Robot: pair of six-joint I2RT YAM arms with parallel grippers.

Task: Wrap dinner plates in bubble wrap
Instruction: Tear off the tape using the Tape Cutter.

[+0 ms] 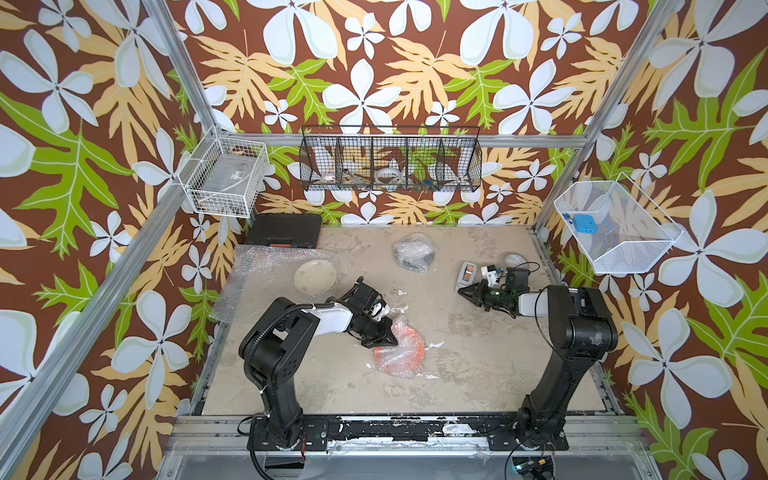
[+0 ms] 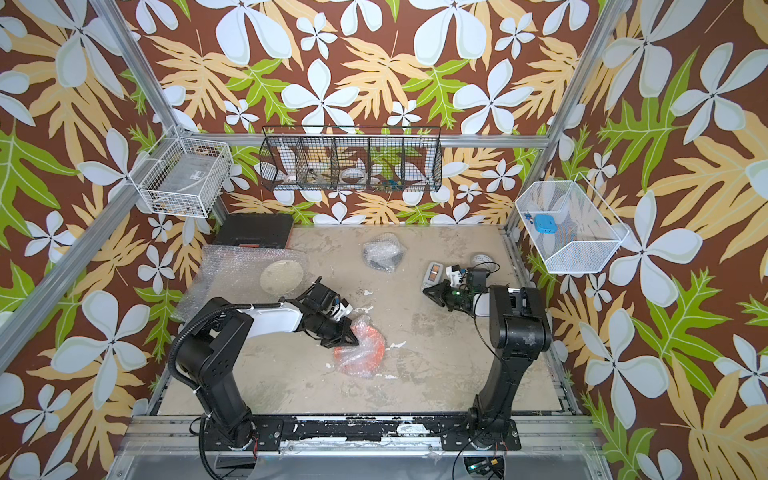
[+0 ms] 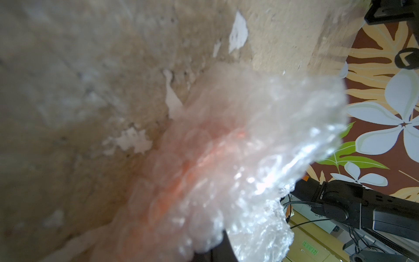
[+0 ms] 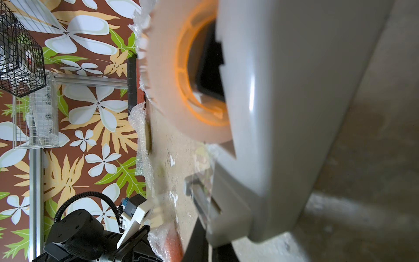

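Walls: brown wallpaper with big white flowers and tan and green leaves (image 1: 374,83) covers the back and both sides in both top views.
Frame: silver aluminium posts (image 1: 183,66) slant up at the upper left and upper right; a crossbar runs along the back wall.
Table: mottled beige table top (image 1: 478,353), scuffed and flecked with white, fills the lower centre.
Front edge: chipped black plate on a silver rail (image 1: 415,432) along the bottom.
Baskets: white wire basket (image 1: 224,178) at centre left; black divided wire basket (image 1: 390,164) at upper centre; white mesh basket (image 1: 615,232) at right.
Case: black hard case (image 1: 284,232) lying flat at the table's back left corner.
Light: bright and even, with soft shadows.
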